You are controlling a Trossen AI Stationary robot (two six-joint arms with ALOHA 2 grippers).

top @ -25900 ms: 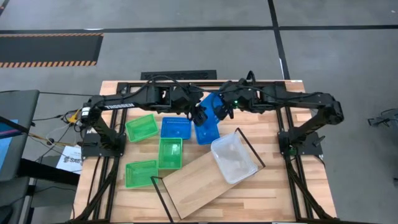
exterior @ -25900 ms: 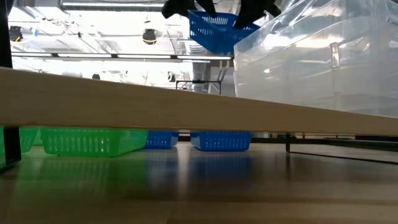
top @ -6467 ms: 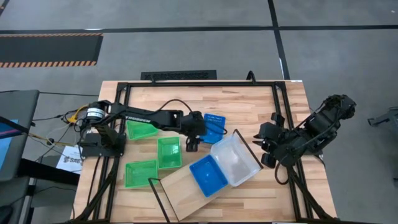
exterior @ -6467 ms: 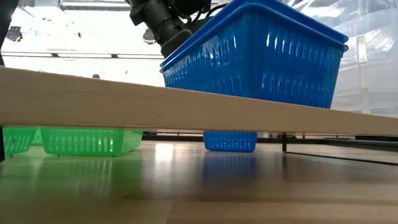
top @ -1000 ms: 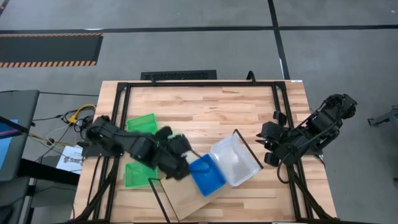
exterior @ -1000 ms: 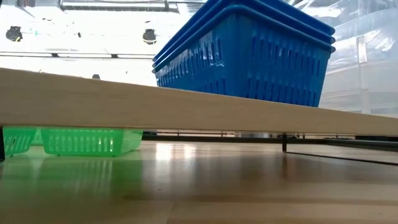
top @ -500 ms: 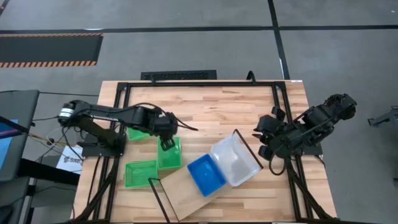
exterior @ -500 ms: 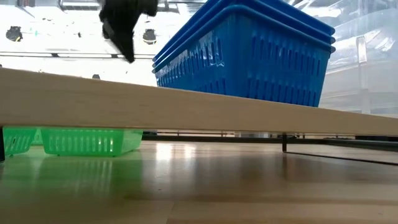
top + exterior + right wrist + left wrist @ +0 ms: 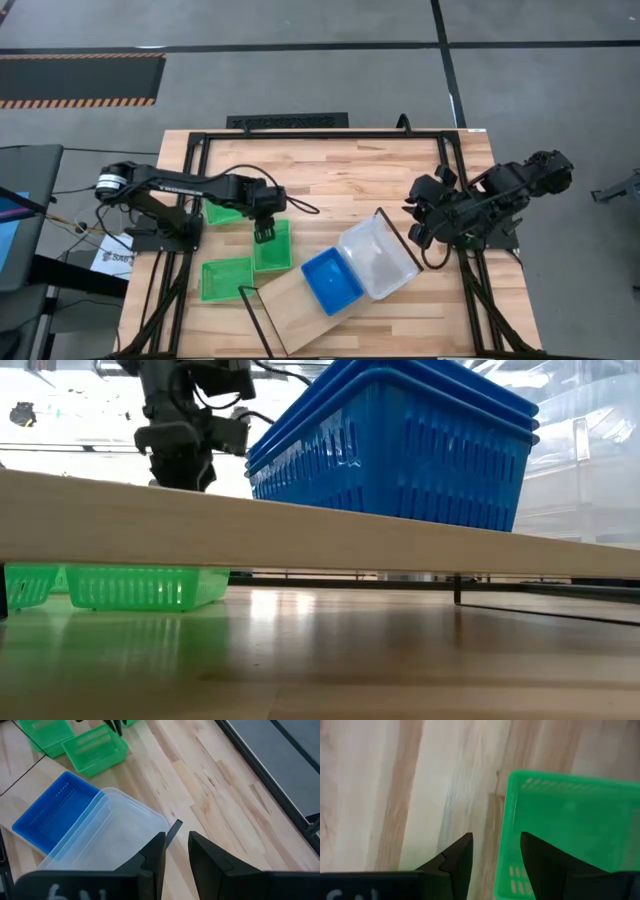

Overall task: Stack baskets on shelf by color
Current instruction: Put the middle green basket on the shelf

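**Now for the green: left gripper lines up on a basket rim**

Already on the shelf (image 9: 300, 300) sit the blue baskets (image 9: 332, 280), nested in one stack, with the clear baskets (image 9: 378, 256) just beside them toward the shelf's far end. Three green baskets lie on the tabletop (image 9: 340, 180), off the shelf. One green basket (image 9: 272, 247) lies under the left arm, a second (image 9: 227, 279) sits beside the shelf's near wire frame, and a third (image 9: 224, 211) is partly hidden beneath the arm.

The left gripper (image 9: 264, 234) hangs over the far short edge of the middle green basket. Its wrist view settles the matter: the fingers (image 9: 457, 860) stand parted with nothing between them, and the basket's rim runs up through the gap, bare wood on one side and green plastic on the other. The basket's long axis runs away from the gripper, toward the shelf, so a straight descent would put one finger inside the wall and one outside. That looks like the grasp being set up, though the height above the rim cannot be read.

The right gripper (image 9: 428, 232) waits beyond the shelf's far frame, near the clear baskets. Its fingers (image 9: 152, 857) are apart and empty. It lies well away from any green basket, so the left arm is clearly the nearer one.
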